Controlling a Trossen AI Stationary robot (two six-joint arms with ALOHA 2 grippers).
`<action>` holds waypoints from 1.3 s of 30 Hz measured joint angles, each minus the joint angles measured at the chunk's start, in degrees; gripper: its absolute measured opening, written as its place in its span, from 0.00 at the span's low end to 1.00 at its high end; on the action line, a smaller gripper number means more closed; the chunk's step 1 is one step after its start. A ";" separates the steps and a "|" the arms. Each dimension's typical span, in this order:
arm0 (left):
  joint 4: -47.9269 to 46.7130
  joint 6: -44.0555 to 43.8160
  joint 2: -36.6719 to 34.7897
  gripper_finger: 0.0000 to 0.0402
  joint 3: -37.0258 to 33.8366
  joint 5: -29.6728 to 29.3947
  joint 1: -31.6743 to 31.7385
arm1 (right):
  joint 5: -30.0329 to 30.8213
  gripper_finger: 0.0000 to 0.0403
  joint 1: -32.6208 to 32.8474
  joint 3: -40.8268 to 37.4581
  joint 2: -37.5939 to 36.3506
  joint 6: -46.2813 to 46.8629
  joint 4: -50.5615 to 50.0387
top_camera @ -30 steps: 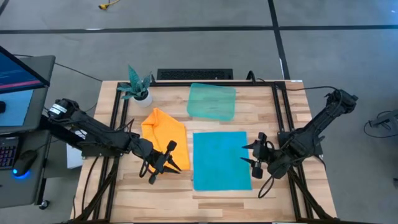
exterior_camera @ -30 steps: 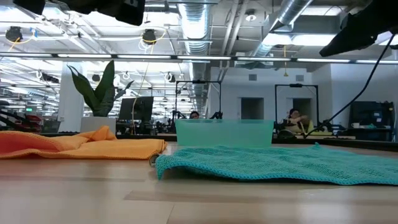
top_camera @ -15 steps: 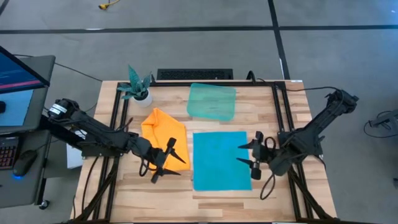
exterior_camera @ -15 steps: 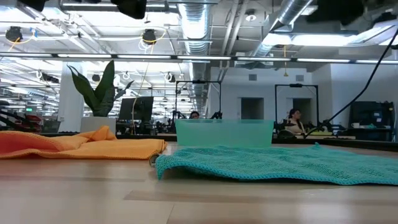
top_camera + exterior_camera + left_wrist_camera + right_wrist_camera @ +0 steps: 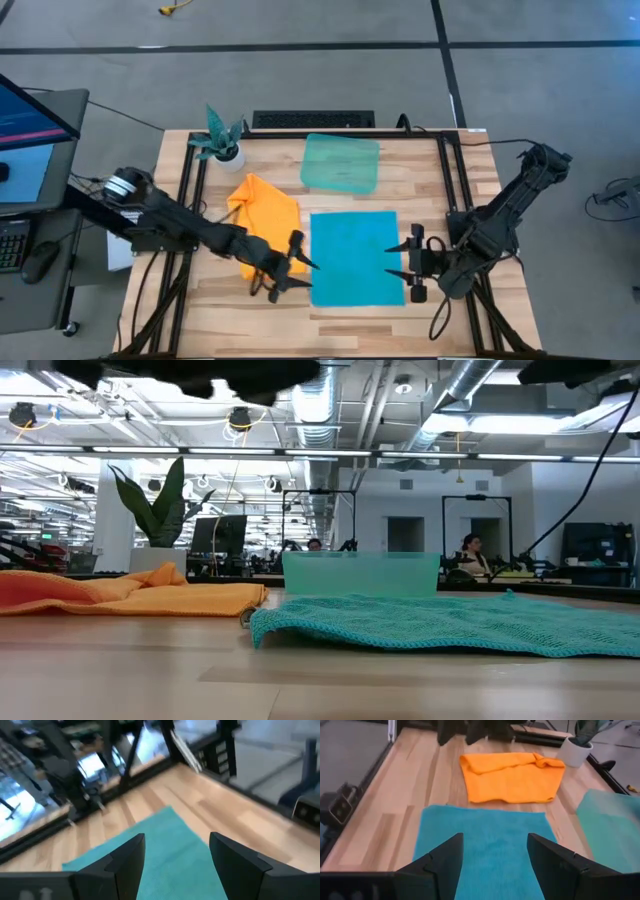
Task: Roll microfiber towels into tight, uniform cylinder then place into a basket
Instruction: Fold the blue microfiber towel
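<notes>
My left gripper point(image 5: 292, 268) hangs with its dark fingers spread and nothing between them, in the lower middle of the high view, just beside the turquoise towel's point(image 5: 353, 258) left edge. My right gripper point(image 5: 404, 261) stands open and empty too, at that towel's right edge, lower right of centre. The turquoise towel lies flat as a neat rectangle on the pale wood-plank counter point(image 5: 420, 175); from the low view its nubbly knit surface point(image 5: 450, 625) ripples slightly at the near edge. The orange towel point(image 5: 263, 210) sits left of centre, a soft crumpled heap with folds, not rolled. The basket point(image 5: 341, 162), a shallow translucent teal-green tray with rounded corners, rests at upper centre, just above the turquoise towel and holding neither cloth. A small white pot with a spiky plant point(image 5: 219, 137) stands at the counter's upper left.
</notes>
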 joint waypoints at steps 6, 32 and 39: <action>-20.69 -4.99 8.58 0.53 12.52 -3.41 -0.04 | -0.18 0.61 0.33 0.02 1.47 0.02 -0.88; -25.71 -17.04 19.94 0.53 18.76 -3.95 -7.10 | -13.03 0.61 4.68 0.00 22.24 26.94 0.85; -25.51 -18.03 19.41 0.53 18.78 -4.43 -7.13 | -17.61 0.61 5.51 0.00 29.35 33.60 0.83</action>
